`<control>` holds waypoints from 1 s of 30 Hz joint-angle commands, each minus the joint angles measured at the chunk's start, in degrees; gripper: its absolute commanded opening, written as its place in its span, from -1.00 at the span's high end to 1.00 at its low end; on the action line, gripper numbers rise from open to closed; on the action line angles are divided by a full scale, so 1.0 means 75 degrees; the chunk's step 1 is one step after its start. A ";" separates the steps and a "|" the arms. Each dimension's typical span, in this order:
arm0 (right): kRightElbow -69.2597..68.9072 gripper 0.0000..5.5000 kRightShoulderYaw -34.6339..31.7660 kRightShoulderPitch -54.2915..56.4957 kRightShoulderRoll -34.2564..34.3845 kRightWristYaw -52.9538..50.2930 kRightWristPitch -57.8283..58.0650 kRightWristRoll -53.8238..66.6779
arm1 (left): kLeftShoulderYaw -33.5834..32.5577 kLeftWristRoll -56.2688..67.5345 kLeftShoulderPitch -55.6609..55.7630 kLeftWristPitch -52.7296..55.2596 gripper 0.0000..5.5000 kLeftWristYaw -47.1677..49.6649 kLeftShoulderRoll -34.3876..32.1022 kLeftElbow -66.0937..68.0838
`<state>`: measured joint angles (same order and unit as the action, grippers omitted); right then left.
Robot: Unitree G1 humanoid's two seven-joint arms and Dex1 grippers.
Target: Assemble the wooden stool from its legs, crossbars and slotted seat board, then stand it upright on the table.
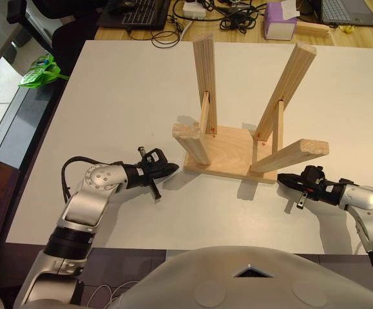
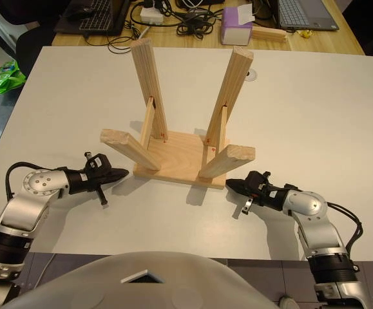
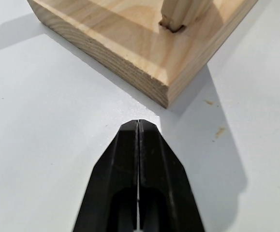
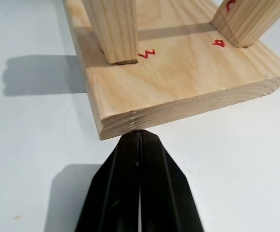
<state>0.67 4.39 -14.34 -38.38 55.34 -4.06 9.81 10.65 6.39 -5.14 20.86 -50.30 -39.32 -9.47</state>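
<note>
The stool (image 1: 231,151) is set upside down on the table (image 1: 109,96). The left gripper (image 1: 173,168) at its 7 o'clock corner and the right gripper (image 1: 281,178) at 5 o'clock are pressed together, empty. It could be skidded or toppled by uneven pushing.

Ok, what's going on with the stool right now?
The stool looks assembled but sits upside down on the table, seat board flat, legs pointing up. Neither gripper holds anything: the left gripper and right gripper are both shut, their tips at the board's two near corners.
</note>
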 commanded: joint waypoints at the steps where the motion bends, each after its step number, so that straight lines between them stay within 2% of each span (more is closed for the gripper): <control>1: -0.0017 1.00 -0.0007 0.0021 -0.0043 0.0014 0.0071 0.0004 | 0.0201 0.0005 0.0086 0.0179 0.99 0.0125 0.0256 -0.0129; 17: -0.0449 1.00 -0.0234 -0.0176 -0.0301 0.0276 0.0373 0.0292 | 0.0324 0.0060 0.0003 0.0276 0.99 0.0254 0.0367 -0.0221; 30: -0.0262 1.00 0.0611 0.0289 -0.0097 0.0455 0.0224 -0.0190 | 0.0452 0.0155 0.0108 0.0361 0.99 0.0300 0.0543 -0.0353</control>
<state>-1.02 6.29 -12.52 -40.83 58.10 -2.82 8.79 12.47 6.72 -5.07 23.26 -47.34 -36.55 -10.70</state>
